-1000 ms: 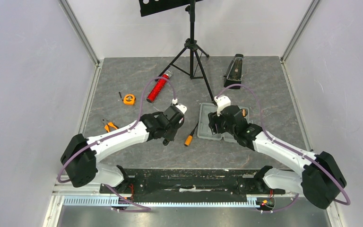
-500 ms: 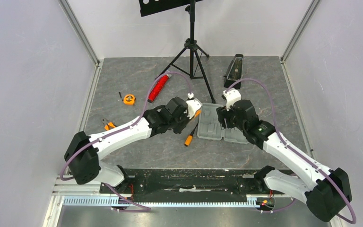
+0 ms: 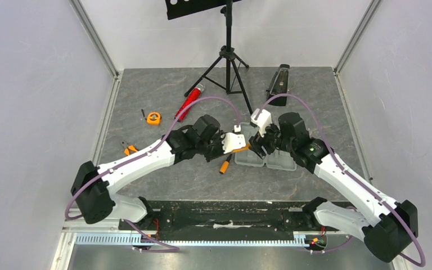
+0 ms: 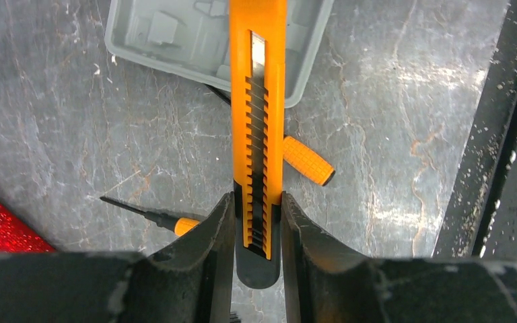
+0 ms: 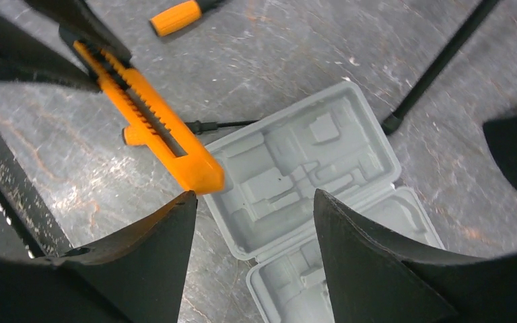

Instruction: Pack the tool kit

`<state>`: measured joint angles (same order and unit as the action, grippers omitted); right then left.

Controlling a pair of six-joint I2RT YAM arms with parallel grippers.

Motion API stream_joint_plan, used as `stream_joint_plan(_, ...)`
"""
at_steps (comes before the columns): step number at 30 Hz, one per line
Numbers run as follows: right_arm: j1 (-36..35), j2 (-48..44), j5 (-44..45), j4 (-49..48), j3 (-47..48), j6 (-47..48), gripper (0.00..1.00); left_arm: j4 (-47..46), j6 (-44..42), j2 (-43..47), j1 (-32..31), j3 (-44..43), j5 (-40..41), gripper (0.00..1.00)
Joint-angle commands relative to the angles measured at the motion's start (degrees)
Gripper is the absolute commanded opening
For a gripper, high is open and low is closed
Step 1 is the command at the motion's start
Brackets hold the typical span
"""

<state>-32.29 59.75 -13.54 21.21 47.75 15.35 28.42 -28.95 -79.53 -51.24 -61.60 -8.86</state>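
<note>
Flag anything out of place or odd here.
Nothing damaged or spilled. The grey case lies open, its visible recesses empty, while the tape measure, pliers and a screwdriver lie scattered outside it. The left gripper holds the knife.

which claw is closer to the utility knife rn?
Left. The left claw is shut on the utility knife, gripping its black rear end. The right claw hangs open over the grey case, with the knife's tip close by.

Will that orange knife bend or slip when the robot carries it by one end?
Probably stiff: the orange knife juts out straight from the left gripper, no sag. It might pivot or slip, since only its black end is pinched and its sides look smooth plastic.
</note>
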Motion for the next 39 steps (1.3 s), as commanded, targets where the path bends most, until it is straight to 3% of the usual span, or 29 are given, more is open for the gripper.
stream_joint_plan(1, -0.7, -4.4, -12.0, -4.5, -4.7, 10.4, 0.67, 0.3, -9.1, 4.5, -0.3, 0.8, -7.2, 0.06)
stream_joint_plan(7, -0.8, -9.7, -16.0, -11.6, -11.5, 14.1, 0.67, 1.5, -8.7, 4.8, -0.3, 0.5, -11.8, 0.06)
stream_joint_plan(19, -2.2, -5.6, -21.8, -10.3, -8.0, 16.7, 0.58, 3.4, -10.2, 3.2, -0.3, -1.8, -12.1, 0.06)
stream_joint_plan(30, -3.1, -1.9, -25.4, -6.1, -5.3, 18.6, 0.37, 4.8, -11.4, 3.5, -0.3, -2.9, -14.1, 0.06)
stream_joint_plan(32, -3.2, -1.5, -25.4, -5.1, -5.1, 18.9, 0.30, 4.8, -11.3, 3.6, -0.3, -2.9, -14.0, 0.06)
stream_joint_plan(34, -3.2, -1.5, -25.2, -4.5, -4.8, 19.2, 0.16, 4.8, -11.3, 3.7, -0.3, -3.0, -13.9, 0.07)
stream_joint_plan(36, -3.2, -1.4, -24.6, -3.4, -4.4, 19.5, 0.00, 4.6, -11.3, 4.1, -0.3, -2.9, -13.2, 0.12)
stream_joint_plan(39, -3.2, -1.4, -20.9, -2.3, -4.0, 18.2, 0.00, 3.8, -10.9, 4.4, -0.3, -2.3, -10.7, 0.30)
